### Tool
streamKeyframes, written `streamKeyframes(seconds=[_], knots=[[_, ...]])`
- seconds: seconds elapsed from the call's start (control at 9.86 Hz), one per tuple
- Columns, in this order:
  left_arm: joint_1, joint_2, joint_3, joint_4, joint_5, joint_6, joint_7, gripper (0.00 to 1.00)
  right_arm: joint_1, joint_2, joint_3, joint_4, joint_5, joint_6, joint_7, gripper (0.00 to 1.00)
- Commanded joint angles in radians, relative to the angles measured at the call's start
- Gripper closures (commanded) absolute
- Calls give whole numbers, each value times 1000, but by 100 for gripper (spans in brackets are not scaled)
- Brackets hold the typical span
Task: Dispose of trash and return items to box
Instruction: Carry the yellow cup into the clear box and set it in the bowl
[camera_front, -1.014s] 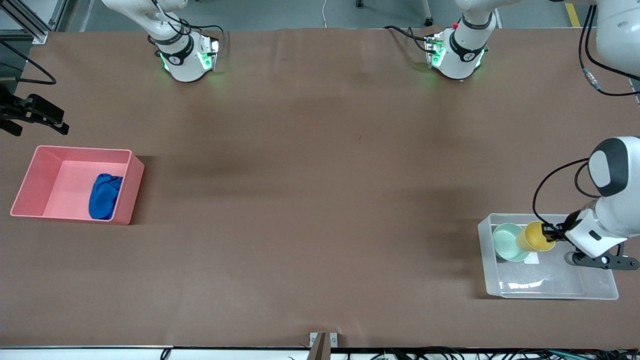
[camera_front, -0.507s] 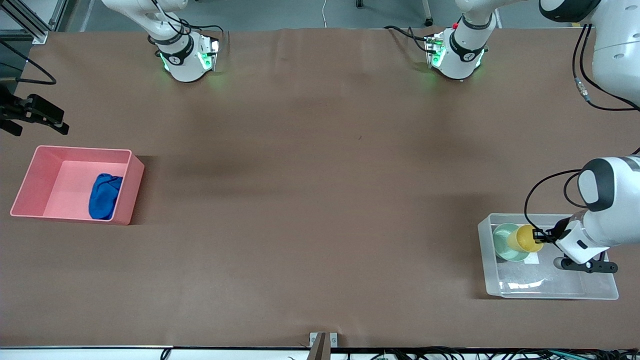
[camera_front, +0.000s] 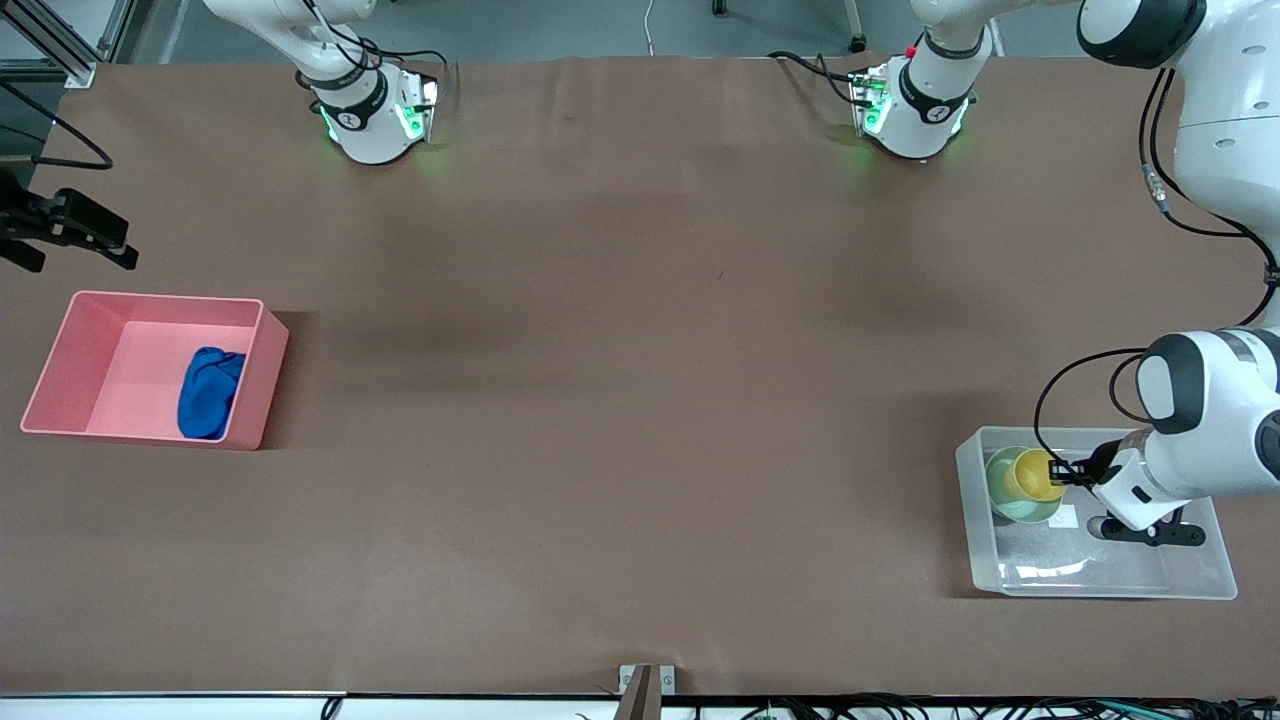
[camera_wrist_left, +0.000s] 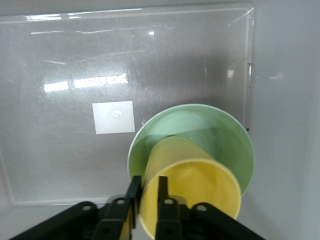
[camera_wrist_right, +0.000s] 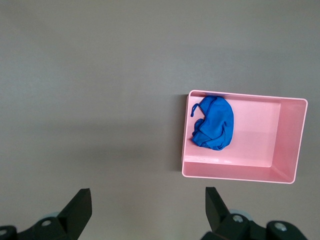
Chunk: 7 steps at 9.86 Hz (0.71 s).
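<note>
Now yellow cup (camera_front: 1035, 476) in green bowl (camera_front: 1005, 490) in clear box (camera_front: 1100, 585), blue trash (camera_front: 208, 392) in pink bin (camera_front: 255, 400)

Even bright light; glare on box (camera_wrist_left: 60, 60).

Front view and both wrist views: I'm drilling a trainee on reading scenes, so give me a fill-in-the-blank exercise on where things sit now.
1. The blue wad lies in the ____ bin.
2. The yellow cup sits in the ____ bowl.
3. The bowl rests in the clear ____.
4. The left gripper has its fingers on either side of the cup's ____, and the right gripper waits open over the table.

Missing words: pink; green; box; wall
</note>
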Motion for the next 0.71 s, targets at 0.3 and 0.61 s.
streamKeyframes(seconds=[0.3,0.61], knots=[[-1,-111,-14,2,-6,-3,-4,0,-5,-11,-4,-12,-1,2,12,0],[2,-231,-45,2,3,-75,10,0,-5,-11,-5,-13,-1,2,11,0]])
